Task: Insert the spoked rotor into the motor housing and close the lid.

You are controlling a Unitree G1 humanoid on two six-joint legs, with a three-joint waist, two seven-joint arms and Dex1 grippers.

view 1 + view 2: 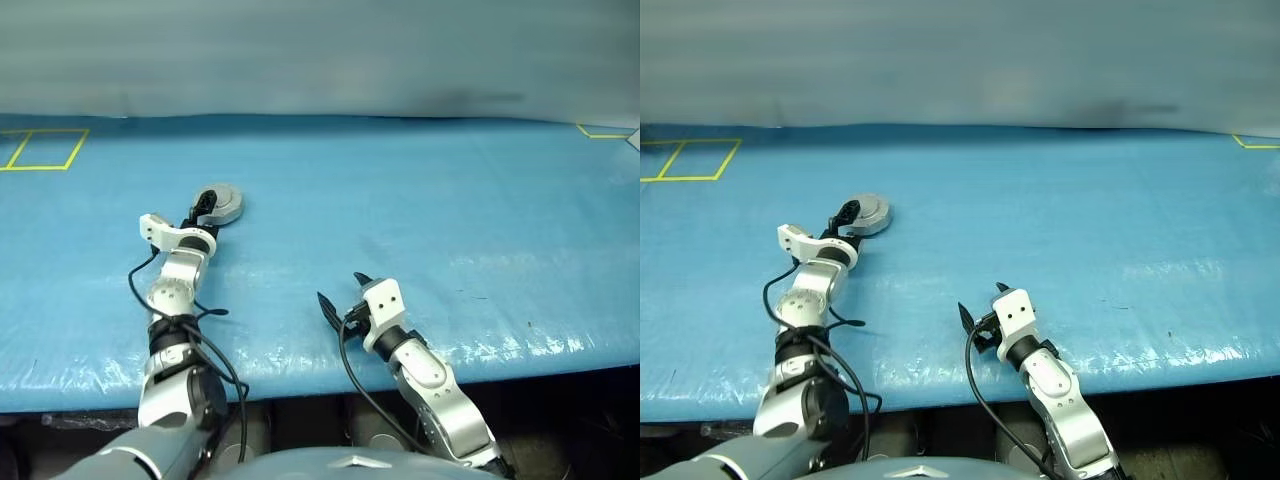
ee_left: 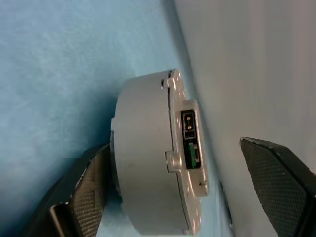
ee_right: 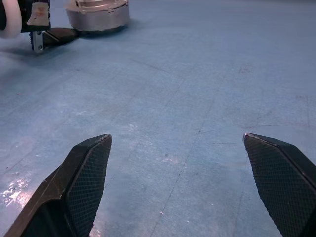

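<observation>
The motor housing is a closed silver-grey puck on the blue table at the left middle. Its lid lies flat on top, smooth grey side up. In the left wrist view the housing shows a flange with a small dark connector. My left gripper stands open around the housing's near side; one finger lies close against the wall and the other stands well apart. The spoked rotor is hidden. My right gripper is open over bare table near the front edge, holding nothing.
The blue plastic-covered table stretches wide to the right of the housing. Yellow tape outlines mark its far left corner and far right corner. The table's front edge runs just behind my right wrist.
</observation>
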